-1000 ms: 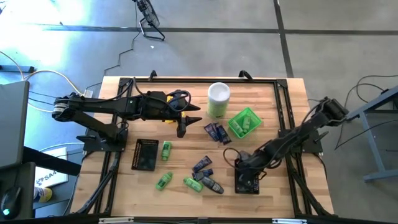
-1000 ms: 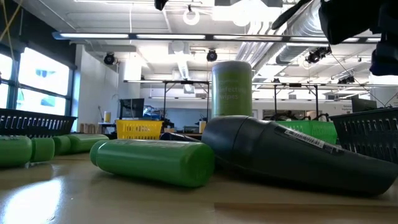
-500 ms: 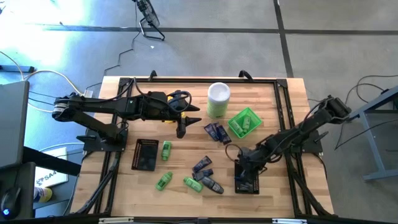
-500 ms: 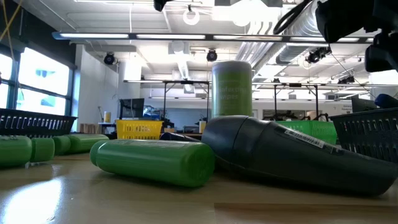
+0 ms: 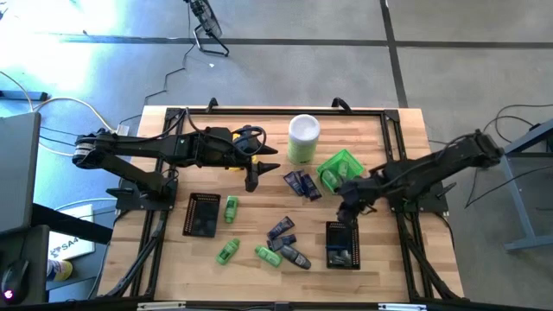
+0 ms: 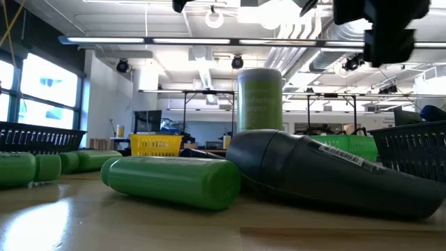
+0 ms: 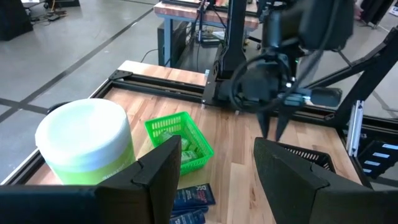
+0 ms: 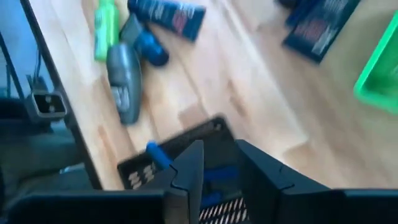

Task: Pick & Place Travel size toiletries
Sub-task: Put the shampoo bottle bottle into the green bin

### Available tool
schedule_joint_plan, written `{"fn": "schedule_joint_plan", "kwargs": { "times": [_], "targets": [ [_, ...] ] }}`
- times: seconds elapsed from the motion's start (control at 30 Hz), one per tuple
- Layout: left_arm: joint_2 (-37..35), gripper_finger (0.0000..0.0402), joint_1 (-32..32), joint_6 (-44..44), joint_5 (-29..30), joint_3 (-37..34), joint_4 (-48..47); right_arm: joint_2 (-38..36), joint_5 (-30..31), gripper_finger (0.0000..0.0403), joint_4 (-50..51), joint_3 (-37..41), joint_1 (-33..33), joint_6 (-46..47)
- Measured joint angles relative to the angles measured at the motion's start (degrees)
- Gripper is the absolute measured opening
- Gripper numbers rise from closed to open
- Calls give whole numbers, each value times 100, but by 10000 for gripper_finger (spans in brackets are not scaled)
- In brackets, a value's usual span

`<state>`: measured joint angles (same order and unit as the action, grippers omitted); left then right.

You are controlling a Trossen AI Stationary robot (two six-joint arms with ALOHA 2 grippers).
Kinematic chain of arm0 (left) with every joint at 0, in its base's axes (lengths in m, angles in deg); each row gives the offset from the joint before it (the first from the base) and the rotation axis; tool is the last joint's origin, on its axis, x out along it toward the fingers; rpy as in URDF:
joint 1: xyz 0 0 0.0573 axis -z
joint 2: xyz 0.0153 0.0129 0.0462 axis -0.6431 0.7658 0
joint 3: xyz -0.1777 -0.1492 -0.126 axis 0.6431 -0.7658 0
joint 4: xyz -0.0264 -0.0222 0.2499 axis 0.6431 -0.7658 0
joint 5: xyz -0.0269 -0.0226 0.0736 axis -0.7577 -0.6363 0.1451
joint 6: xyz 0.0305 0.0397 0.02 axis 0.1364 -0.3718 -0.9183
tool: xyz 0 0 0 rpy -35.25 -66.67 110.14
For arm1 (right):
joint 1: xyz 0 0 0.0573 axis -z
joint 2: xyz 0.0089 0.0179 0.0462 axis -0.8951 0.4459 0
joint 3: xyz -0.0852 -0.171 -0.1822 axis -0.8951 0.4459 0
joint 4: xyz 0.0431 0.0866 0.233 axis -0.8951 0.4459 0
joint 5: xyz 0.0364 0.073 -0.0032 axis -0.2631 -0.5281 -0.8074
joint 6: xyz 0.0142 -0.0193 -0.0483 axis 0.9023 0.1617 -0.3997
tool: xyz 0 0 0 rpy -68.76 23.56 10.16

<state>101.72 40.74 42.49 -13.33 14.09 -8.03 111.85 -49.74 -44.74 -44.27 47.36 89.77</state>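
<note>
Right gripper [image 5: 352,205]: raised above the table, fingers a narrow gap apart, nothing between them.
Black mesh tray [image 5: 342,245]: just below and nearest the right gripper; holds a blue-capped item [image 8: 157,154].
Green mesh basket [image 5: 339,169]: just beside the right gripper on its far side; holds small green bottles.
Dark navy packets [image 5: 301,183]: flat on the wood, near the green basket, beside the right gripper.
Loose toiletries [image 5: 283,244]: green bottles, dark grey oval pieces, navy tubes scattered on the front part of the table, in front of the left gripper.
Left gripper [image 5: 252,183]: hovering near the pale-green white-lidded canister [image 5: 303,138], fingers parted, empty.
Second black mesh tray [image 5: 203,214]: just beside the left gripper, a green bottle [image 5: 231,208] at its edge.
</note>
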Motion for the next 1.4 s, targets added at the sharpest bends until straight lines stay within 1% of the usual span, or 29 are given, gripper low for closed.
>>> {"fn": "schedule_joint_plan", "kwargs": {
  "times": [0.17,0.27,0.37,0.57,0.73,0.87,1.03,1.13,1.4],
  "targets": [
    [0,200,0,0,17,0,4,-153,207,74,-95,0,435,-692],
    [0,200,0,0,20,0,18,-204,412,73,-164,0,707,-987],
    [0,200,0,0,109,0,17,-272,469,74,-312,0,979,-1344],
    [0,200,0,2,503,0,15,-319,419,74,-1068,0,1449,-2134],
    [0,200,0,163,566,0,13,-321,250,72,-1807,0,1764,-2697],
    [0,200,0,432,570,0,7,-321,223,72,-2360,0,1948,-3033],
    [0,200,4,479,570,0,2,-321,224,71,-3089,0,2141,-3365],
    [0,200,4,510,570,0,1,-321,221,71,-3454,0,2204,-3485],
    [0,200,4,1071,566,2,-225,-321,223,71,-4139,0,2233,-4085]
  ]
}}
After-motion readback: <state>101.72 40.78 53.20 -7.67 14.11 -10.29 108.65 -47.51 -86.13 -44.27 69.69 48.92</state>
